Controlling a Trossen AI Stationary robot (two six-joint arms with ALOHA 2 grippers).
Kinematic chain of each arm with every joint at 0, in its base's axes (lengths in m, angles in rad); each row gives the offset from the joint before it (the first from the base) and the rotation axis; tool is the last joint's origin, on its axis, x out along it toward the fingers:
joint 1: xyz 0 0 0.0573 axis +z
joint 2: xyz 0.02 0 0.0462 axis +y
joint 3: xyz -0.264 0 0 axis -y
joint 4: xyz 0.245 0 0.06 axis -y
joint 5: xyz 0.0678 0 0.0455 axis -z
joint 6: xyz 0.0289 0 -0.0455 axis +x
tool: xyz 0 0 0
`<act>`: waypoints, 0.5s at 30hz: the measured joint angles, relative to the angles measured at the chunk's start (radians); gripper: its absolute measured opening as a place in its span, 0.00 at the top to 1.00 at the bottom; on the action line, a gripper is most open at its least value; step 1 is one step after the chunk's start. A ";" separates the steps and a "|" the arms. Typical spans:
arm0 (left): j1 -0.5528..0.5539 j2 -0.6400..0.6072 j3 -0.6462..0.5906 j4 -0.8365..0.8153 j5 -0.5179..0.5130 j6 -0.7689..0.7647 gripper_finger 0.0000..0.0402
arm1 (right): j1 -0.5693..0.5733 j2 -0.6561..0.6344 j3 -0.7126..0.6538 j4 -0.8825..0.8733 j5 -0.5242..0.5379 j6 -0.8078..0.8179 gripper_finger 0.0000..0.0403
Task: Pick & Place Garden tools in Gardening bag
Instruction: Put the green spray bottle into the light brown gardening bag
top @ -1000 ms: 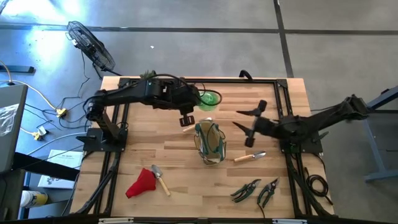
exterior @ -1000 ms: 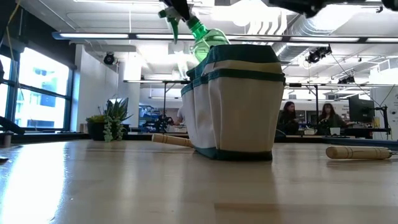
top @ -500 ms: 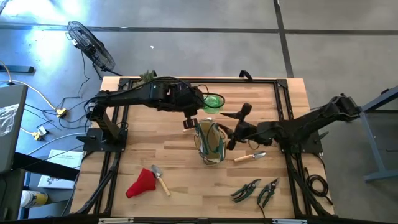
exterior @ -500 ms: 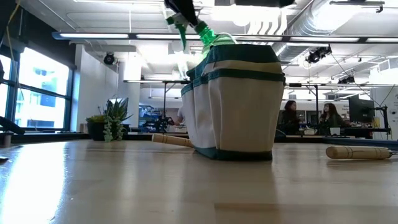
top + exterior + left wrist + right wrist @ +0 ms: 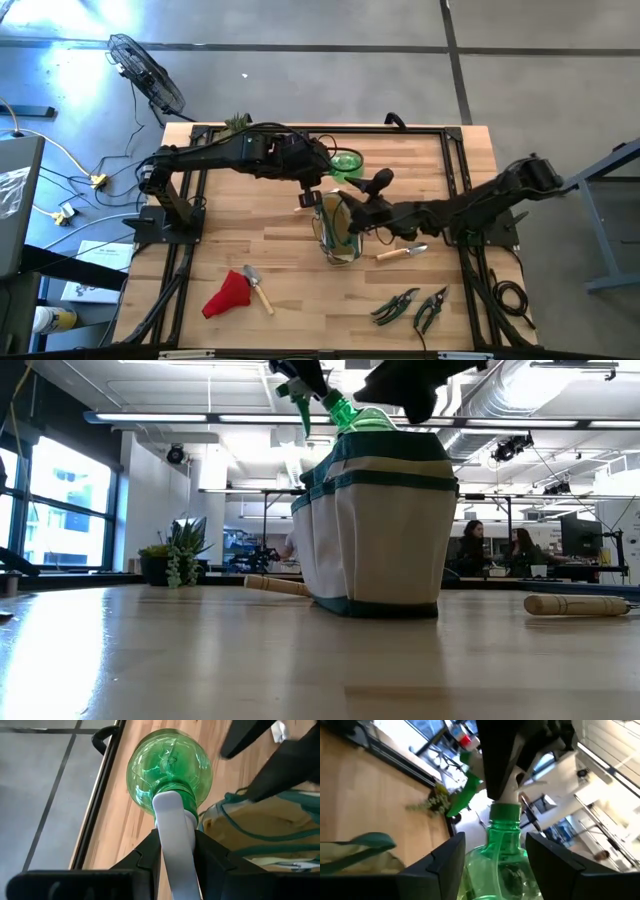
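Observation:
The green spray bottle (image 5: 345, 163) hangs tilted over the far rim of the gardening bag (image 5: 338, 230), a cream tote with dark-green trim (image 5: 380, 520) standing upright on the table. My left gripper (image 5: 177, 840) is shut on the bottle's white spray head. My right gripper (image 5: 495, 850) is open and reaches in level from the table's right. Its fingers are still short of the bottle. In the low view the bottle (image 5: 352, 415) shows just above the bag's top. My left gripper pinches the white spray head (image 5: 172, 820) between its two fingers, just behind the bottle's neck. The fingers slant down from the table's left. The bottle hangs beyond them, body away from the gripper, lifted clear of the table. My right gripper's open fingers have not yet reached the bottle.
A red glove (image 5: 230, 293) and a trowel (image 5: 258, 288) lie near left. A wooden-handled tool (image 5: 402, 252) lies right of the bag, two pruning shears (image 5: 395, 305) (image 5: 432, 308) near right. A plant clump (image 5: 237, 122) sits at the far left edge.
My right gripper has swept toward the table's left, rolling as it went, and now has its open fingers just short of the bottle over the bag. My left gripper has carried the bottle slightly toward the bag.

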 joint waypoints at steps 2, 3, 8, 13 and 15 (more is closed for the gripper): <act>0.000 0.000 0.000 0.001 0.001 -0.001 0.80 | -0.012 0.009 0.000 0.024 0.004 -0.002 0.50; 0.000 0.000 0.000 0.002 0.001 -0.003 0.80 | -0.018 0.009 0.000 0.031 0.003 -0.002 0.50; 0.000 0.000 0.000 0.006 0.001 -0.012 0.80 | -0.039 0.009 0.000 0.055 -0.003 -0.001 0.50; 0.000 0.000 0.000 0.032 0.003 -0.012 0.80 | -0.050 0.009 0.000 0.056 -0.060 0.000 0.50; 0.000 0.000 0.000 0.035 0.017 -0.012 0.80 | -0.050 0.009 0.000 0.059 -0.061 -0.001 0.50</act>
